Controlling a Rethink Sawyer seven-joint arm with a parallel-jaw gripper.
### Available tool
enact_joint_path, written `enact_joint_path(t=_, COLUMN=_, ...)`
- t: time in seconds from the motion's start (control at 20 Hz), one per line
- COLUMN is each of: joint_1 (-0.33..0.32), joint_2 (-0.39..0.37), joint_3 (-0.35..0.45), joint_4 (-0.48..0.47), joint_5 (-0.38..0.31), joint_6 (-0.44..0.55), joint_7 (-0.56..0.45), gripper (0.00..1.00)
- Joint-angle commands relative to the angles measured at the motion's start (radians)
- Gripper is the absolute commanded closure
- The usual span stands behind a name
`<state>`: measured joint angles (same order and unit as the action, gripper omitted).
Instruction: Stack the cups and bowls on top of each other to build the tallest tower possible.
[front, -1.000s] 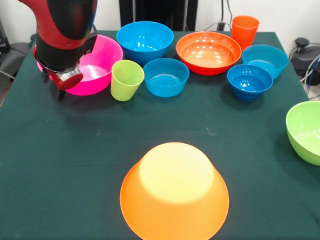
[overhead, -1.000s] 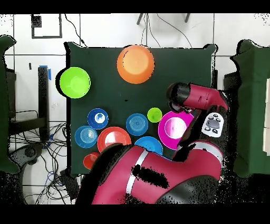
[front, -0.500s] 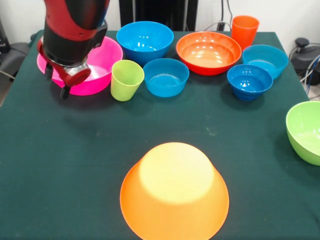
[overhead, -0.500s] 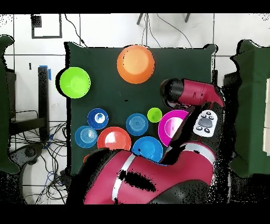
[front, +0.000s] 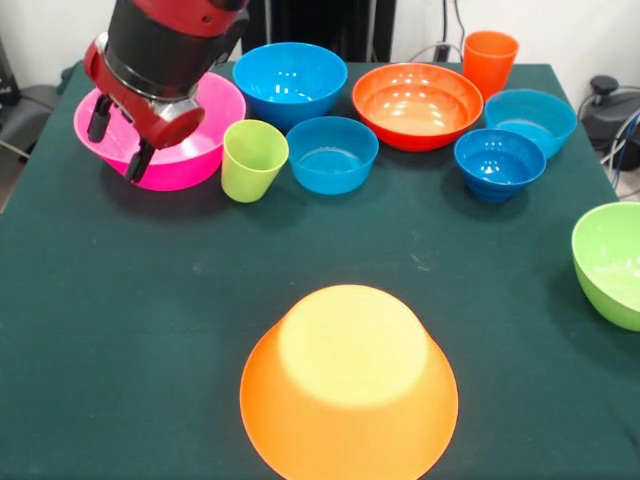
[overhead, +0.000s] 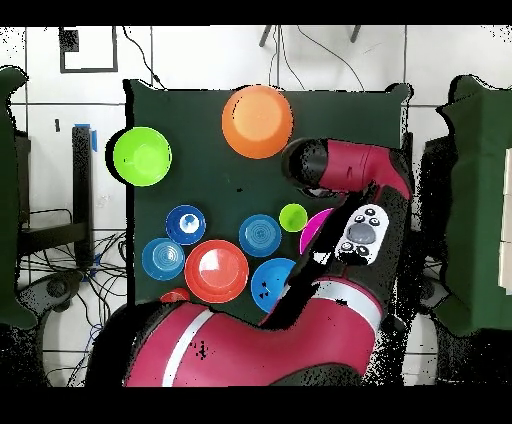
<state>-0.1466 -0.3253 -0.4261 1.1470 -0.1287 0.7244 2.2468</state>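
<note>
Gripper (front: 118, 137) hangs with its two dark fingers apart and empty, short of the near rim of the pink bowl (front: 200, 130) at the table's far corner. Risk noted: a descent from this spot would land the fingers on the table in front of the bowl instead of astride the wall; the lime green cup (front: 253, 160) stands just beside that bowl and would likely be knocked if the bowl shifts. The tower's base, the upturned light-orange bowl (front: 349, 385), sits alone at the near edge, well apart from the gripper, with nothing yet on it. Remaining bowls line the far side: blue (front: 290, 80), red-orange (front: 417, 103), small blue ones (front: 332, 153), with the orange cup (front: 489, 60) behind.
</note>
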Motion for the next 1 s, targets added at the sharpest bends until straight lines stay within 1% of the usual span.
enact_joint_path(t=0.05, joint_1=0.012, joint_2=0.021, joint_3=0.051, joint_4=0.058, joint_5=0.02, joint_6=0.092, joint_7=0.11, gripper=0.0)
enact_joint_path(t=0.15, joint_1=0.011, joint_2=0.029, joint_3=0.048, joint_4=0.06, joint_5=0.046, joint_6=0.118, joint_7=0.143, gripper=0.0)
enact_joint_path(t=0.3, joint_1=0.029, joint_2=0.049, joint_3=0.018, joint_4=0.066, joint_5=0.099, joint_6=0.148, joint_7=0.254, gripper=0.0)
enact_joint_path(t=0.45, joint_1=0.042, joint_2=0.063, joint_3=-0.002, joint_4=0.081, joint_5=0.154, joint_6=0.177, joint_7=0.33, gripper=0.0)
enact_joint_path(t=0.8, joint_1=0.062, joint_2=0.084, joint_3=-0.03, joint_4=0.123, joint_5=0.243, joint_6=0.132, joint_7=0.434, gripper=0.0)
enact_joint_path(t=1.0, joint_1=0.061, joint_2=0.087, joint_3=-0.034, joint_4=0.133, joint_5=0.282, joint_6=0.133, joint_7=0.462, gripper=0.0)
